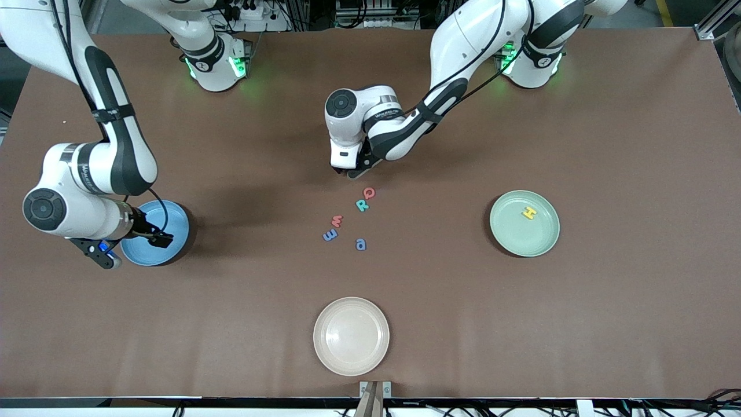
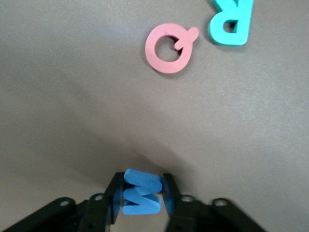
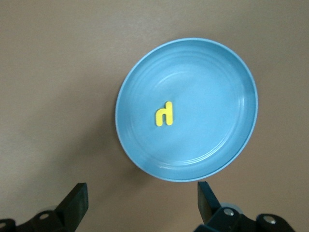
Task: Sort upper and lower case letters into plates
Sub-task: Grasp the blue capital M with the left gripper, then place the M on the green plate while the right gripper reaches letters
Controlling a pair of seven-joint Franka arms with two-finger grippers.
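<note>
My left gripper (image 2: 141, 193) is closing on a blue foam letter (image 2: 141, 192), a W or an M, on the brown table. In the front view that gripper (image 1: 355, 171) is just above the table, beside the pink Q (image 1: 369, 192) (image 2: 169, 48) and teal R (image 1: 362, 204) (image 2: 231, 21). Nearer the camera lie a pink w (image 1: 337, 220), a blue letter (image 1: 330, 234) and a blue a (image 1: 360, 244). My right gripper (image 1: 161, 238) (image 3: 141, 203) hangs open and empty by the light blue plate (image 1: 173, 211) (image 3: 207, 96), which holds a yellow h (image 3: 164, 114). The mint green plate (image 1: 509, 237) holds a yellow H (image 1: 528, 213).
A cream-beige plate (image 1: 351, 336) sits empty near the table's front edge. The blue plate is at the right arm's end, the green plate toward the left arm's end. Both arm bases stand along the table's back edge.
</note>
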